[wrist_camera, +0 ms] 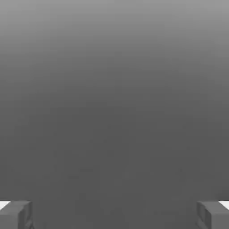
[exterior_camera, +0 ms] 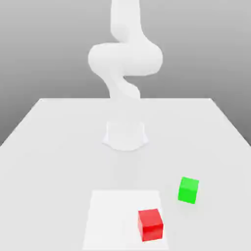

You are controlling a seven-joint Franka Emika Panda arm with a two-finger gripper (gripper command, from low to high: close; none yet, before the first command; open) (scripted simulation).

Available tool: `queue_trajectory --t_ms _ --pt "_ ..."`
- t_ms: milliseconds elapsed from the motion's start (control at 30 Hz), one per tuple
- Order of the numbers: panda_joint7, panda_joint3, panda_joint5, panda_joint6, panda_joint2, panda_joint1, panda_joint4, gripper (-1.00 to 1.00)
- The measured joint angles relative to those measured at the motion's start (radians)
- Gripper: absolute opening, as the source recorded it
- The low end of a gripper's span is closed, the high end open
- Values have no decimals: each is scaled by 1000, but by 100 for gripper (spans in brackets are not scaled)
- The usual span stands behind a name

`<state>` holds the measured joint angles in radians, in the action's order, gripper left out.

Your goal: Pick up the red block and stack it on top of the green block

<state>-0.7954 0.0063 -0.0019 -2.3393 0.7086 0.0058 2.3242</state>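
The red block (exterior_camera: 150, 224) rests on the white table (exterior_camera: 59, 147) near the front edge, a little to the exterior view's right of centre. The green block (exterior_camera: 188, 189) sits on the table just behind it and further right, a small gap apart. In the hand view my gripper (wrist_camera: 114, 215) is open, its two grey fingertips (wrist_camera: 17, 214) spread wide with nothing between them and only a grey background ahead. The white arm (exterior_camera: 125, 59) rises from its base (exterior_camera: 125, 135) at mid-table and leaves the exterior view at the top.
A brighter white square patch (exterior_camera: 115, 220) lies flat on the table at the front, and the red block stands on its right part. The table's back edge (exterior_camera: 125, 99) runs behind the arm base.
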Motion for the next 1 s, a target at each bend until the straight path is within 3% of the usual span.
queue_trajectory --t_ms 767,933,967,1000 --pt "38 51 -21 -363 -840 62 221 0" --pt "25 35 -41 -504 -1021 76 206 0" --pt "23 32 -44 -527 -1049 79 202 -100" --pt "23 32 -44 -527 -1049 79 202 -100"
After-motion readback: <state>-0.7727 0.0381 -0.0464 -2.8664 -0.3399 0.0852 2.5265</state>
